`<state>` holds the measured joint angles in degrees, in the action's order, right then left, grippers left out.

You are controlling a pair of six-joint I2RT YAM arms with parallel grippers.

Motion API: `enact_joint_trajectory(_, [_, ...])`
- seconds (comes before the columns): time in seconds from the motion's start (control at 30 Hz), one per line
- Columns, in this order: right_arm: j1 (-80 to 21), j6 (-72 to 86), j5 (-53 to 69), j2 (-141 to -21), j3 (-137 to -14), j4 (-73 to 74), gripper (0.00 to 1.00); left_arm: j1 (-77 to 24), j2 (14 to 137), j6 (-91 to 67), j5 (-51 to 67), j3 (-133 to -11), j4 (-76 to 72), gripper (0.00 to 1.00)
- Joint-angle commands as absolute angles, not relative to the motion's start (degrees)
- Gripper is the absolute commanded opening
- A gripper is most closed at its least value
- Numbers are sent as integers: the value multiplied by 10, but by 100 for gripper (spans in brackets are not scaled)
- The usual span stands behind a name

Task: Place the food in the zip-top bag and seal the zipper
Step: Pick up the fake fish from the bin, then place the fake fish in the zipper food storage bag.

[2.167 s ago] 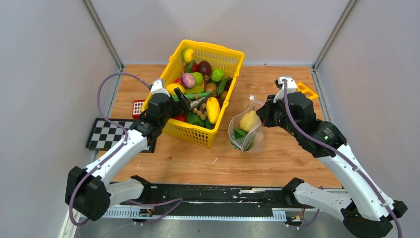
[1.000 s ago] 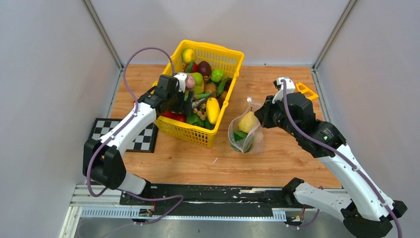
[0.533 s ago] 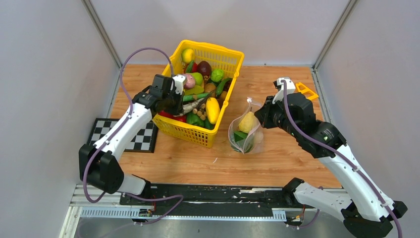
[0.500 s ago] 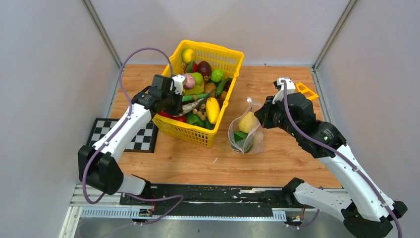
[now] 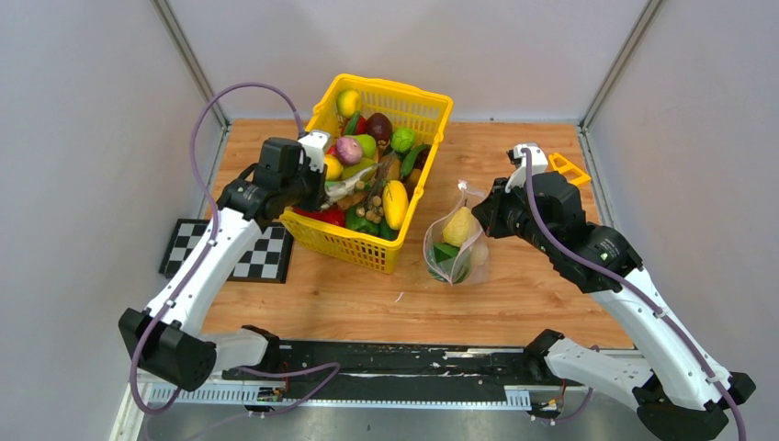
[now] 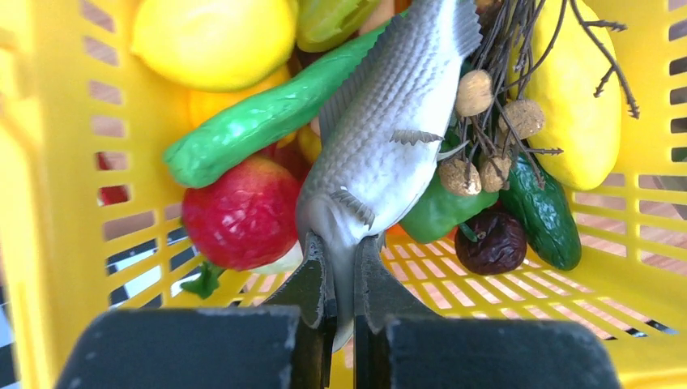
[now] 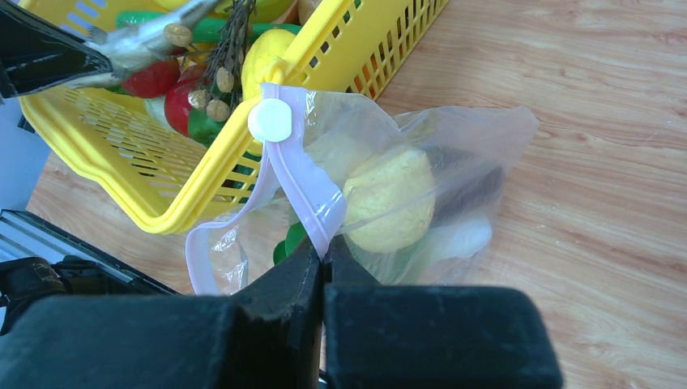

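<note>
Left wrist, left pincer [image 6: 342, 267] clamped on grey fish [image 6: 389, 138], overhead indistinct

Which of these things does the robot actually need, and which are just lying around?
Needed: zip-top bag, its zipper pinched by the right gripper; pear already inside; toy fish in the left gripper; other toy food.
Lying about: yellow basket (only holds the food), checkerboard mat, orange piece.
</note>
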<state>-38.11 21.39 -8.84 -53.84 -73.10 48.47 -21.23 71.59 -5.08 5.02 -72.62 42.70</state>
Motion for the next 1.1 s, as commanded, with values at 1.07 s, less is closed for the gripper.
enact_joint_trajectory(1.07, [-379, 235, -84, -525, -713, 393, 0, -278, 542, -150, 345, -751, 425, 0])
